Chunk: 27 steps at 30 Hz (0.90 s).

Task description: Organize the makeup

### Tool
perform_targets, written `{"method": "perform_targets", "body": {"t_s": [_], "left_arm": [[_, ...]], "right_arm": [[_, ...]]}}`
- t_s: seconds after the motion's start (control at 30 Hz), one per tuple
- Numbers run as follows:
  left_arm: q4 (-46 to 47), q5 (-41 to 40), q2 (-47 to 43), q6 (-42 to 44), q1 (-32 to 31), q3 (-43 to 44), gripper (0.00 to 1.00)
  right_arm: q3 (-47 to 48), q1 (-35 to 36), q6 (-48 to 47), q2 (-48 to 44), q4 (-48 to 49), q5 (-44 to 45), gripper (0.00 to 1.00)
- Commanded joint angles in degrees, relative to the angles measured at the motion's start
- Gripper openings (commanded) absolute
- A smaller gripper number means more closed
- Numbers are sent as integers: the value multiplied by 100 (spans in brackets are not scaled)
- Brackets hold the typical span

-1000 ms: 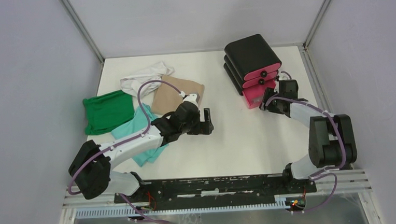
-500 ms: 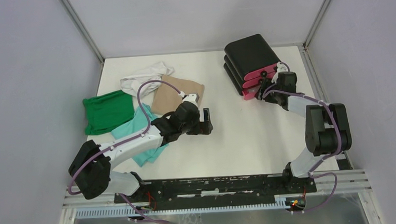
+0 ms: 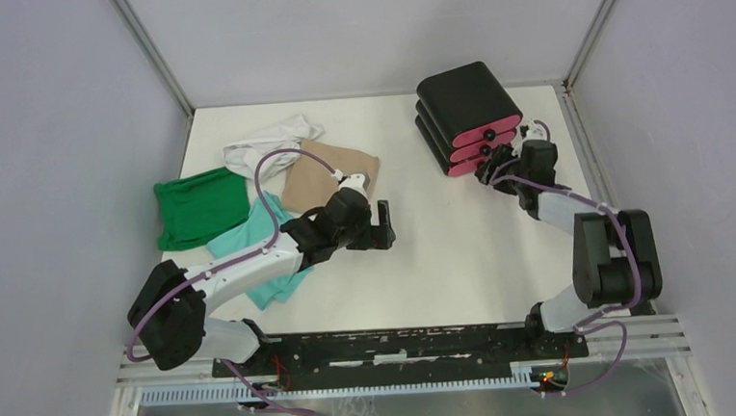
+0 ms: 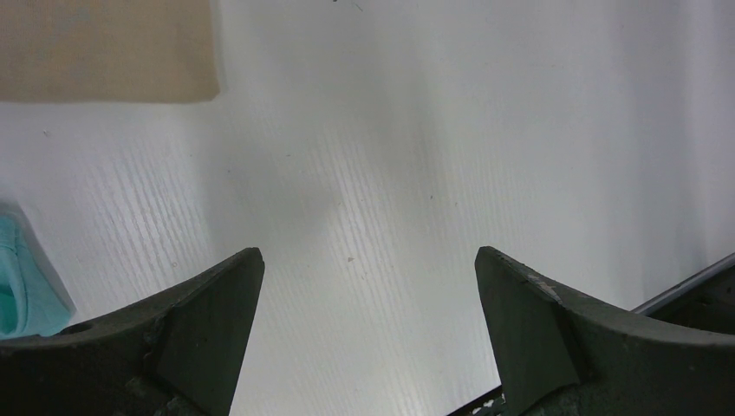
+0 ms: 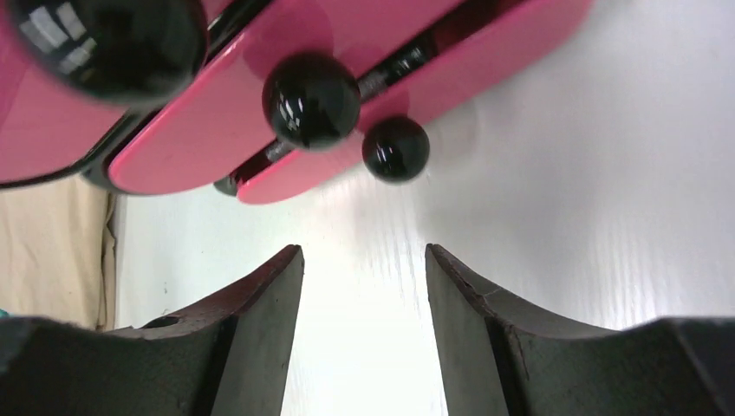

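The left gripper [image 4: 366, 260] hangs wide open over the white table [image 4: 433, 130], centre-left. The right gripper [image 5: 364, 256], jaws parted and empty, faces black knobs [image 5: 310, 100] on pink drawers [image 5: 217, 130], far right.

top knob [image 5: 104, 39] cut off, seemingly blurred

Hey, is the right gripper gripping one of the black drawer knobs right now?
No, the right wrist view shows the right gripper open over bare table, with the nearest black knob ahead of its tips, untouched.
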Motion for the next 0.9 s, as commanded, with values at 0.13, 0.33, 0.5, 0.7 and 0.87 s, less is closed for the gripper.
{"method": "perform_targets", "body": {"t_s": [0.13, 0.33, 0.5, 0.7, 0.87], "left_arm": [[107, -37, -47, -34, 23, 60, 99], [80, -142, -352, -69, 29, -142, 99], [-15, -226, -401, -60, 24, -127, 99], [-32, -256, -382, -28, 21, -115, 99], [-42, -281, -328, -8, 21, -85, 99]], "right_arm": [[-719, -174, 1093, -1236, -230, 1035, 25], [-11, -374, 1479, -518, -1045, 925, 16], [7, -460, 1803, -167, -368, 617, 24], [116, -547, 1995, 164, -120, 706, 31], [-29, -632, 2277, 412, 453, 577, 31]]}}
